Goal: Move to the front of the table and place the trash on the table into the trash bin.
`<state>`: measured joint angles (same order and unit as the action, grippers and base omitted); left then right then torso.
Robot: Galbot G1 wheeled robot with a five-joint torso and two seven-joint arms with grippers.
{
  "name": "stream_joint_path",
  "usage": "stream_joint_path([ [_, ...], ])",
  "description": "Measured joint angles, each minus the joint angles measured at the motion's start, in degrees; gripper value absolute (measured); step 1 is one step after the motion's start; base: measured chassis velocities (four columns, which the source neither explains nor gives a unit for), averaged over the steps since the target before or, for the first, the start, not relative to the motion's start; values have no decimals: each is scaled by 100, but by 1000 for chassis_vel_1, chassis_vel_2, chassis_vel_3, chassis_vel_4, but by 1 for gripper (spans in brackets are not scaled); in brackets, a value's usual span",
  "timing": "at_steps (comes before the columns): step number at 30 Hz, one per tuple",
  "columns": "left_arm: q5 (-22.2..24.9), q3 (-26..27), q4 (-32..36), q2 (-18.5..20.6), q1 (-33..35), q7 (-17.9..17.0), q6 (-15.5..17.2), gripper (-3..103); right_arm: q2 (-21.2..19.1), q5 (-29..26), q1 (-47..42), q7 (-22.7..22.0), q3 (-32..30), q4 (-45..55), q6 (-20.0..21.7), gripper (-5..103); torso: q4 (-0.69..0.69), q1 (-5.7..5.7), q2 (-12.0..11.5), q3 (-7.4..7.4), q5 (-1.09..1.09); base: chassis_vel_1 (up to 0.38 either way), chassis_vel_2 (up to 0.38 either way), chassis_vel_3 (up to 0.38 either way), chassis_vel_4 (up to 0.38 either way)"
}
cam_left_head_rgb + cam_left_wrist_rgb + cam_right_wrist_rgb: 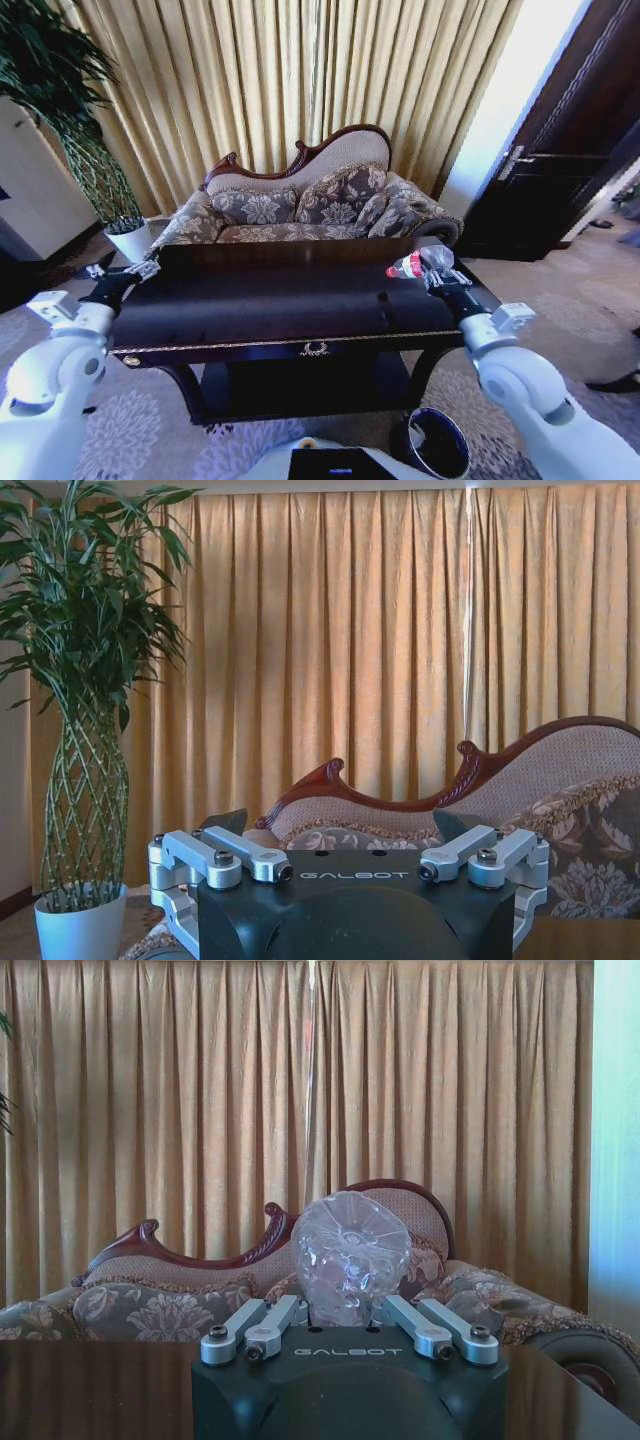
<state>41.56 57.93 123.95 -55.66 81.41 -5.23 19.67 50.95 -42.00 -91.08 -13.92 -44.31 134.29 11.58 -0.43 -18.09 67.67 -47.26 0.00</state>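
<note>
Right pincer (432, 270) is hovering above the right end of the large dark glossy wooden table with gold trim (290, 305), fingers clamped on the small clear plastic bottle with red label and cap (417, 264). Bottle is lying sideways in the grip, red cap pointing toward the table's middle, lifted off the tabletop. In the right wrist view the bottle's clear ribbed base (350, 1255) is sitting between the two silver finger linkages, facing the camera, with the pincer (350, 1310) closed around it.

Left pincer (140, 269) is hanging at the table's left end, just over the far-left corner, fingers spread apart with nothing between them. In the left wrist view the left pincer (340, 825) is showing its dark fingertips wide apart.

Small round dark brown trash bin with pale rim (437, 444) is standing on the patterned carpet near the table's front-right leg, below the right arm.

Patterned sofa (310, 205) is sitting beyond the table's far edge; white plant pot (130, 238) is sitting off the far-left corner.
</note>
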Motion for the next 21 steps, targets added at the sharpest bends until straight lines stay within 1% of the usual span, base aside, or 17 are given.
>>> stream_joint_path([
  [4, -19, -5, 17, 2, 16, -4, -2, 100, 41, 0, -72, 1, -57, 58, 1, 23, 0, 0, 0, 0, 0, 57, -62, -63, 52],
  [8, -47, -32, 113, -8, 69, -3, -13, 100, 104, -2, -168, 6, -115, 177, 1, 23, 1, 0, 0, 0, 0, 156, -142, -150, 162],
  [14, -54, -14, 116, 25, 81, 3, -34, 100, 134, 2, -215, 8, -116, 242, -5, 23, -1, 2, 1, 0, 2, 214, -215, -207, 209],
  [19, -73, -17, 120, 4, 92, 6, -51, 100, 134, 7, -219, 10, -117, 258, -16, 23, 2, 2, 1, 1, -1, 203, -229, -210, 226],
  [21, -95, -44, 140, -21, 105, 10, -59, 100, 153, 34, -219, 11, -78, 253, -36, 23, 1, 2, 1, 1, 1, 178, -179, -185, 189],
])
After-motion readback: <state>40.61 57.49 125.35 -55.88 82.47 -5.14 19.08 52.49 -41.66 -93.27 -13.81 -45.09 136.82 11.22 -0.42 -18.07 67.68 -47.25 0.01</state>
